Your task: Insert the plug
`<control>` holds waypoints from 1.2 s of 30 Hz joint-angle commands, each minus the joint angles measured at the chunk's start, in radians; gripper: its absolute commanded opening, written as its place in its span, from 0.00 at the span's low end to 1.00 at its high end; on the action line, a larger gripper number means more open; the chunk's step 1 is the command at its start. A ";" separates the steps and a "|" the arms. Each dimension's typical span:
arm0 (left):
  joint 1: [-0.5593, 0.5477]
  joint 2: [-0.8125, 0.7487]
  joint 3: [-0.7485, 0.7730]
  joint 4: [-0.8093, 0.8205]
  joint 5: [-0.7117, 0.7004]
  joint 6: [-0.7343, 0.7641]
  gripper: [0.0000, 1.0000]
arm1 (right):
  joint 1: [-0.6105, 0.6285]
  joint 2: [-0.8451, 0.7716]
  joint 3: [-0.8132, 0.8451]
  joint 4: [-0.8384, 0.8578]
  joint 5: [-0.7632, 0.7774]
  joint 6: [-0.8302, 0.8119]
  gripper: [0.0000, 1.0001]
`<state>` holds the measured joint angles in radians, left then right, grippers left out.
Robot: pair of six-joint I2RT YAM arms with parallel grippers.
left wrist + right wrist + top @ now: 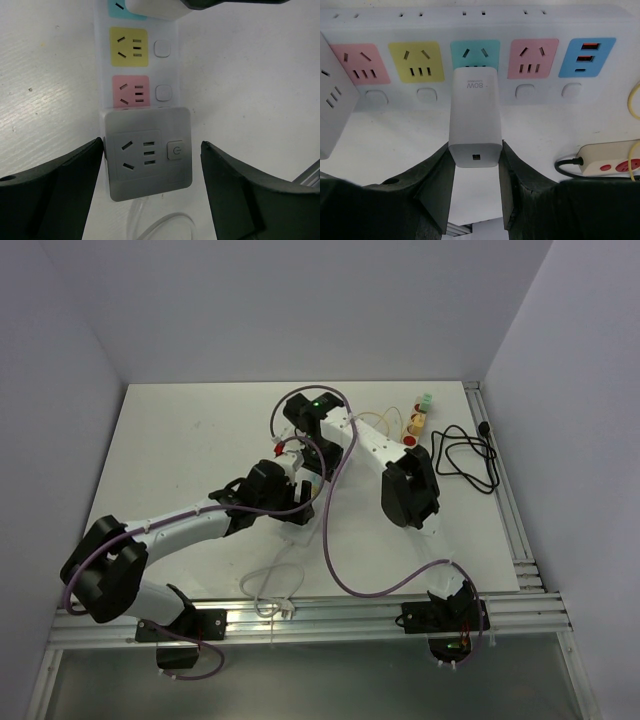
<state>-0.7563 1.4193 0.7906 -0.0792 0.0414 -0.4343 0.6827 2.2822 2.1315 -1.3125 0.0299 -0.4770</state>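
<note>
Right gripper [475, 155] is clamping the white charger plug [474, 115] at the teal socket [475, 52] of the power strip [470, 20].

Its two dark fingers are pressing the plug's sides near its rear end, while the plug's front is covering the lower holes of the teal socket (whether it is fully seated cannot be told). The left gripper [151, 145] is hanging with jaws apart on either side of a grey adapter block [145, 187] at the strip's end, just beyond the pink socket [131, 91]. A small beige strip [610, 160] is lying nearby on the white table [180, 440].
</note>
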 commanded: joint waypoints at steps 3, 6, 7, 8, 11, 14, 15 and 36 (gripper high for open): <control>-0.009 0.010 0.004 0.062 0.045 0.025 0.84 | 0.008 0.085 0.008 -0.048 0.002 -0.034 0.02; -0.011 0.015 0.019 0.046 0.032 0.038 0.83 | 0.008 0.062 0.024 -0.030 0.005 -0.038 0.02; -0.012 0.017 0.022 0.038 0.028 0.040 0.83 | 0.006 0.057 0.028 -0.025 0.011 -0.038 0.02; -0.015 0.021 0.025 0.035 0.019 0.043 0.82 | 0.008 0.050 0.031 -0.019 0.016 -0.038 0.02; -0.024 0.035 0.041 0.024 0.008 0.048 0.80 | 0.009 0.042 0.051 -0.011 0.013 -0.049 0.01; -0.038 0.049 0.045 0.027 0.005 0.049 0.79 | 0.008 0.043 0.071 -0.008 0.010 -0.054 0.01; -0.041 0.052 0.047 0.027 -0.003 0.049 0.79 | 0.011 0.046 0.083 -0.010 0.010 -0.057 0.01; -0.160 0.150 0.122 -0.060 -0.195 0.103 0.57 | 0.025 0.057 0.133 0.016 0.048 -0.098 0.01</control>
<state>-0.8921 1.5604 0.9096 -0.1440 -0.1818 -0.3603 0.6899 2.3241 2.2162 -1.3548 0.0887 -0.5537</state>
